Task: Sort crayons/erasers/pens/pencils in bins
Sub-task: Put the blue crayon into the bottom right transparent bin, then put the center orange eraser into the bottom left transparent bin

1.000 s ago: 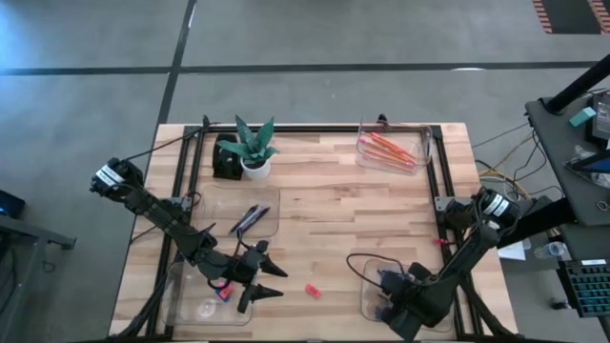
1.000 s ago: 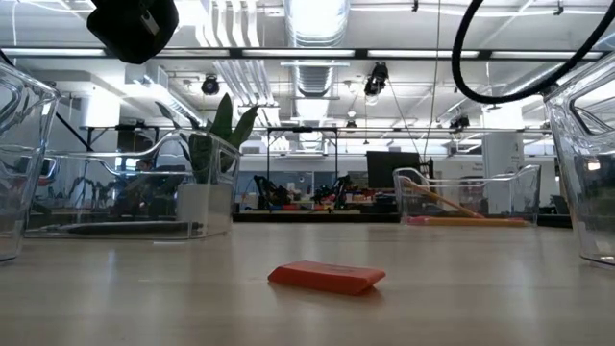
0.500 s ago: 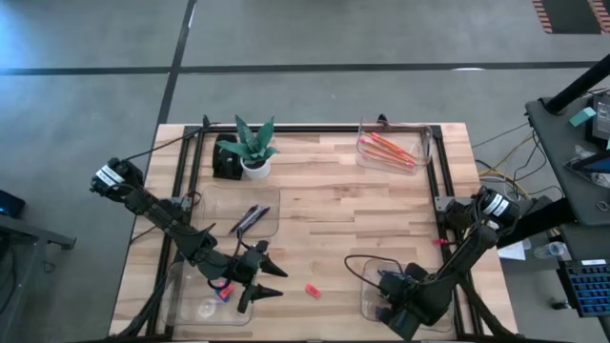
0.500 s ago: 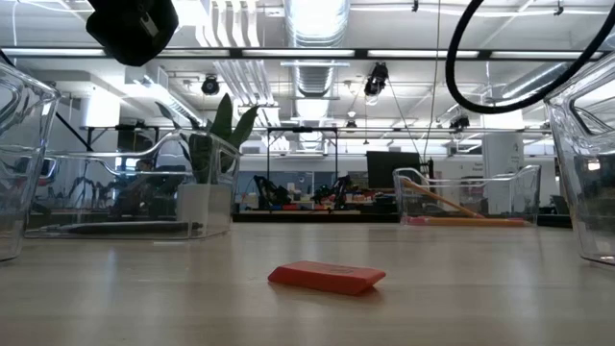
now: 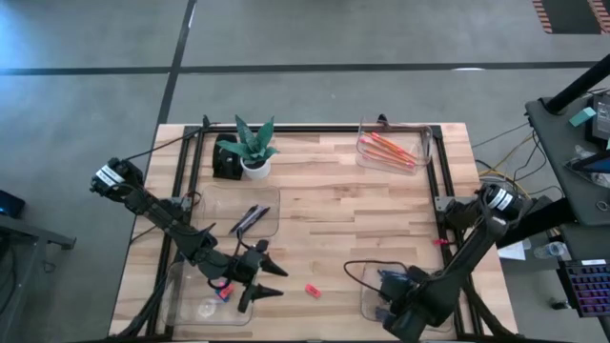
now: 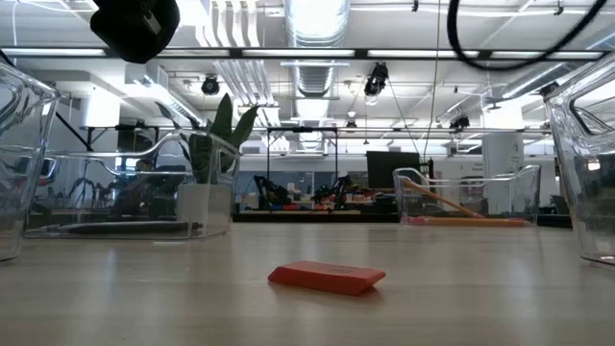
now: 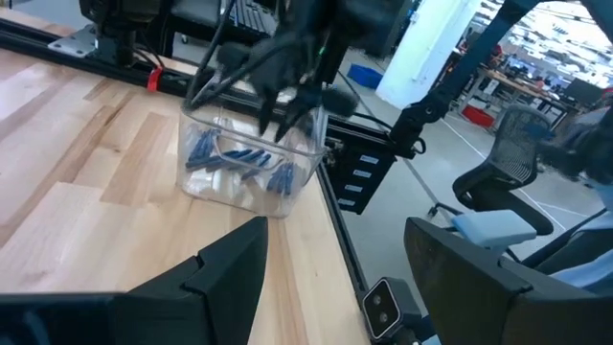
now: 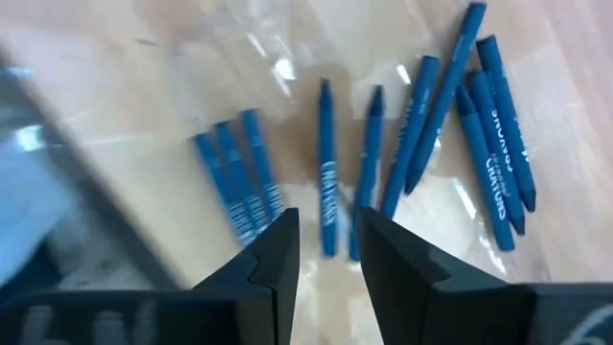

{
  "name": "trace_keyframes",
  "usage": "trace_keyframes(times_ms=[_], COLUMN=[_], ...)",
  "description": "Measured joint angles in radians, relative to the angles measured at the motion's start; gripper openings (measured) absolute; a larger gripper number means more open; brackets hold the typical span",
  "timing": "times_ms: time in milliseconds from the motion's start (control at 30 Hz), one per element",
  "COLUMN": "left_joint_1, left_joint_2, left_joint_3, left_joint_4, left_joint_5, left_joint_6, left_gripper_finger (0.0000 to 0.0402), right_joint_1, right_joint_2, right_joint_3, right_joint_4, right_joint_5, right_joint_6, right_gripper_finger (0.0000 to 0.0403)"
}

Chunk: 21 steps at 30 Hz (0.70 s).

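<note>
Right gripper (image 8: 324, 257) hangs over the near-right bin (image 5: 374, 300), jaws parted by only a narrow gap and holding nothing; the right wrist view looks straight down past its two dark fingers (image 8: 271, 264) at loose blue crayons (image 8: 450, 134) lying on the clear floor of that bin, some in a fanned cluster, three more side by side a little apart. Left gripper (image 5: 267, 282) sits at the inner edge of the near-left bin (image 5: 191, 310), jaws spread wide, nothing between them. With the potted plant (image 5: 254, 148) as landmark: the plant stands at the far left of the table (image 5: 324, 205), a black block touching its left side. The far-right bin (image 5: 422, 143), level with the plant across the table, holds the orange and red pencils (image 5: 391, 149) lying diagonally. The bin directly in front of the plant (image 5: 272, 224) holds a few dark pens (image 5: 248, 219). The near-left bin, further forward again, contains a pink eraser and a blue eraser (image 5: 225, 293) beside the left gripper. One red-orange eraser (image 5: 312, 290) lies flat on bare wood forward and to the right of the plant, between the two near bins, just beside the left gripper's tips but not touching them. Low view shows the same eraser (image 6: 327, 277) lying alone on the tabletop.
</note>
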Motion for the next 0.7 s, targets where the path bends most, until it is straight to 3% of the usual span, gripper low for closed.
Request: trace_keyframes(times_ms=[133,300,400,567,700], left_joint_1=[0.006,0.024,0.034,0.06,0.096], left_joint_2=[0.0,0.0,0.003,0.003,0.016], left_joint_3=[-0.001,-0.002,0.008,0.035,0.083], left_joint_4=[-0.001,-0.002,0.007,0.03,-0.057], left_joint_5=[0.0,-0.007,-0.033,-0.106,-0.109], left_joint_6=[0.0,0.008,0.072,0.125,0.122], left_gripper_finger=[0.0233,0.0233,0.0233,0.0233,0.0233], right_joint_1=[-0.01,-0.026,-0.038,-0.046,-0.053], right_joint_2=[-0.042,-0.077,-0.09,-0.097,-0.097], right_joint_3=[0.067,0.132,0.168,0.21,0.214], right_joint_4=[-0.039,-0.038,-0.039,-0.041,-0.042], right_joint_5=[0.059,0.355,0.479,0.604,0.664], right_joint_6=[-0.005,-0.19,-0.354,-0.612,-0.667], right_gripper_finger=[0.0102,0.0102,0.0102,0.0102,0.0102])
